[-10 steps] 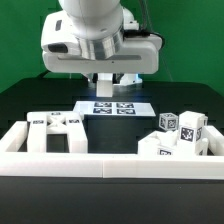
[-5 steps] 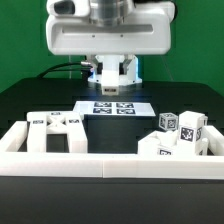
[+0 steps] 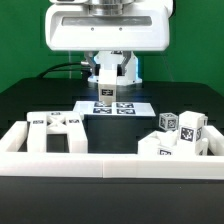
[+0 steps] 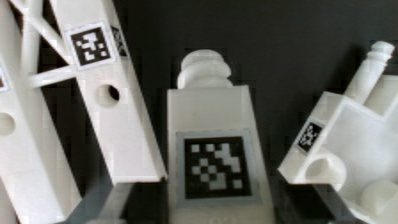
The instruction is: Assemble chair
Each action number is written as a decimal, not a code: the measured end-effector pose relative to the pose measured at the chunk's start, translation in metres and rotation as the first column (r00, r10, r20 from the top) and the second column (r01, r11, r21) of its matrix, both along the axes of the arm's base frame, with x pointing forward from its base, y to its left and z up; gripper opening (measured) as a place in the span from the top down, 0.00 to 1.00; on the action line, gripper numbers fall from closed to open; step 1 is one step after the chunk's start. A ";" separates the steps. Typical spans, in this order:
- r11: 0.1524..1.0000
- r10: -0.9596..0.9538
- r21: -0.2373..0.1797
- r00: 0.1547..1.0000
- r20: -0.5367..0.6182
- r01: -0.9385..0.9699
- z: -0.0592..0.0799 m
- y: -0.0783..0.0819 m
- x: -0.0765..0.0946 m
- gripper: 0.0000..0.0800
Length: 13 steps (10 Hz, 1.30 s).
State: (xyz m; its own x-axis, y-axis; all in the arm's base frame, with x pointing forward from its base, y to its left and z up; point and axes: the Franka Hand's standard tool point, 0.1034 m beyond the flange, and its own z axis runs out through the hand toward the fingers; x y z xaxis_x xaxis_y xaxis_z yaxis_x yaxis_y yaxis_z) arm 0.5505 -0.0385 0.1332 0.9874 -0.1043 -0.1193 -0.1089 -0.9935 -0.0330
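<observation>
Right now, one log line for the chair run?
grip: gripper shut on pegged chair piece | place: behind marker board, exterior view | lifted: yes | beside: long chair bar

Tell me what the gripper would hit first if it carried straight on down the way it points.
The gripper points down, shut on a tagged chair piece. That piece's lower end would probably meet the bare black table first, though depth is unclear.

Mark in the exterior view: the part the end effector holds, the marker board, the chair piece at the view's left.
Held chair part [image 3: 105, 93]: exterior view, its marker tag.
Marker board [image 3: 128, 107]: exterior view, tags right of its middle.
Left chair piece [image 3: 56, 138]: exterior view, its white front face.
</observation>
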 end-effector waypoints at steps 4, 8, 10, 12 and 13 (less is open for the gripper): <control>1.000 -0.015 -0.004 0.999 0.044 0.015 0.009 0.037 0.034 0.64; 1.000 -0.017 -0.015 0.995 0.101 0.018 0.006 0.032 0.038 0.64; 0.999 -0.035 -0.019 0.961 0.274 0.042 -0.002 0.046 0.046 0.64; 0.999 -0.016 -0.022 0.925 0.379 0.026 -0.002 0.070 0.056 0.64; 1.000 -0.007 -0.022 0.928 0.372 0.017 0.000 0.076 0.058 0.64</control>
